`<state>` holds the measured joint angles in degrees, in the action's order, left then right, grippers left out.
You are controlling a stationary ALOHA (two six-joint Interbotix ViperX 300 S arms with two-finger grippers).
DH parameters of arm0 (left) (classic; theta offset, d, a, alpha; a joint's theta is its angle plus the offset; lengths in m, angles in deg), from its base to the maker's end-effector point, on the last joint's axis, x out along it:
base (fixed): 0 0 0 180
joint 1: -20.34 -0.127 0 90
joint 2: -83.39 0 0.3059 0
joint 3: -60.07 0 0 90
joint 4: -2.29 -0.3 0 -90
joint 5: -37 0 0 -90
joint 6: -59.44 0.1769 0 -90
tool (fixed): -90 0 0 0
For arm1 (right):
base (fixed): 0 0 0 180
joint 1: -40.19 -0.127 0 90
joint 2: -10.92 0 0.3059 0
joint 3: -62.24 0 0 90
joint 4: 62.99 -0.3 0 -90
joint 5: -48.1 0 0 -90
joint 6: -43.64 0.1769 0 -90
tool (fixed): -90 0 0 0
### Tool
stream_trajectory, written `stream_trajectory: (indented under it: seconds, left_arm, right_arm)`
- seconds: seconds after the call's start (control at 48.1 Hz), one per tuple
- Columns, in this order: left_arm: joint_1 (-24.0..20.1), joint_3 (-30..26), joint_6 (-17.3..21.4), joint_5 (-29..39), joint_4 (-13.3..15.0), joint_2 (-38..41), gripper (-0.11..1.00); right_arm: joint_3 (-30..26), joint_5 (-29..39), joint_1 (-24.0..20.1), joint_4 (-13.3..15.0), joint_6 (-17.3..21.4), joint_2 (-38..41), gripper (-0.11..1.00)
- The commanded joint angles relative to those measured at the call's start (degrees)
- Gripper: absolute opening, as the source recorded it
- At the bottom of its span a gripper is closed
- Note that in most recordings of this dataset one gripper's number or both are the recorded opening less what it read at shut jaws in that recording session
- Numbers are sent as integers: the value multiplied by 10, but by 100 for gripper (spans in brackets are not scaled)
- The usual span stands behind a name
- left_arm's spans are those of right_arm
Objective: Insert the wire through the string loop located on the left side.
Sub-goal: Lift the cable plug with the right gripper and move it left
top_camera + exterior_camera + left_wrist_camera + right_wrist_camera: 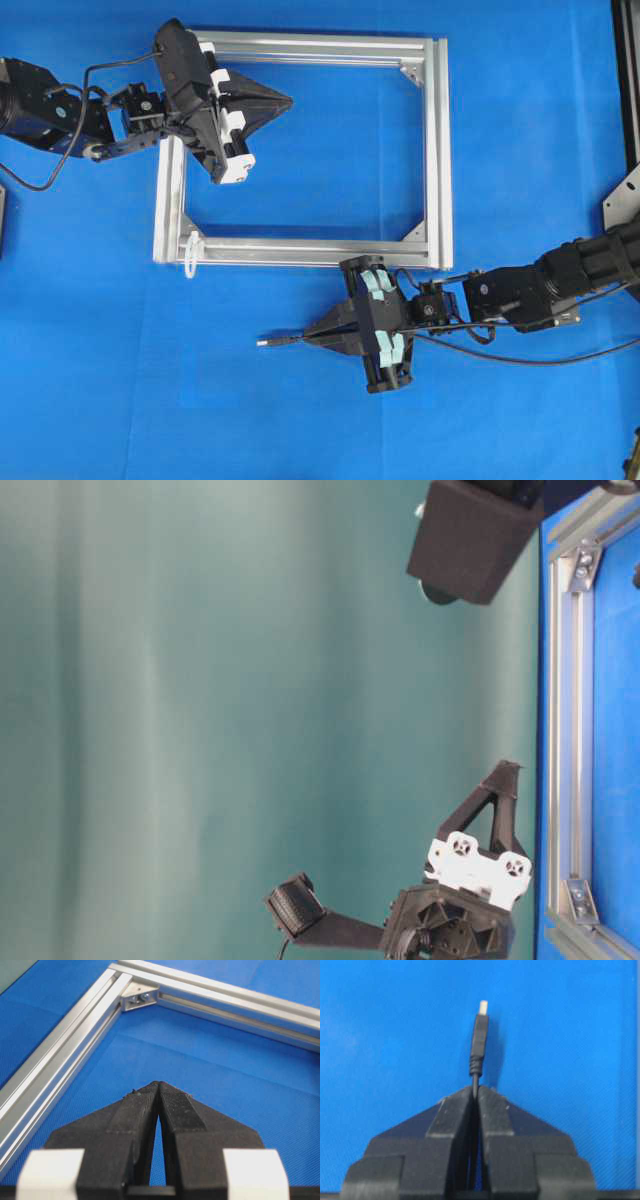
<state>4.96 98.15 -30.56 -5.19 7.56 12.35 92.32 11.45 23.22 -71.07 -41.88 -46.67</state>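
While your right gripper (pixel 312 337) sits just below the bottom rail of the aluminium frame (pixel 436 150), its jaws are pinched together on the wire (pixel 500 355). The right wrist view shows the thin black cable caught between the two fingertips (pixel 451 1110), with the pale-tipped dark plug sticking straight out beyond them over the blue mat (pixel 100 380). From overhead, you can see that plug pointing leftward, away from the frame's lower right corner, while the rest of the wire trails off to the right under the arm.

Look to the frame's lower left corner for the string loop (pixel 191 255): it hangs white and thin off the bottom rail there, well apart from the plug and up-left of it.

Your left gripper (pixel 287 100) is over the frame's upper left part, its fingertips pointing into the frame's interior. The left wrist view shows its pads (pixel 142 1105) pressed tip to tip with nothing between them, above bare mat inside the frame.
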Motion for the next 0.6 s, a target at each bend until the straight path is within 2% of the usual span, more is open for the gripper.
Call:
stream_trajectory:
  seconds: [0.0, 0.374, 0.582]
  left_arm:
    - [2, -4, 0, -4, -1, -18, 0]
    - [2, -1, -1, -3, -1, -19, 0]
    - [2, -1, -2, -2, -1, -19, 0]
  right_arm:
    - [-8, -5, -3, 3, -1, -11, -4]
    - [-8, 4, -11, 2, 1, -40, -4]
    - [-12, 55, -17, 2, -1, -102, -4]
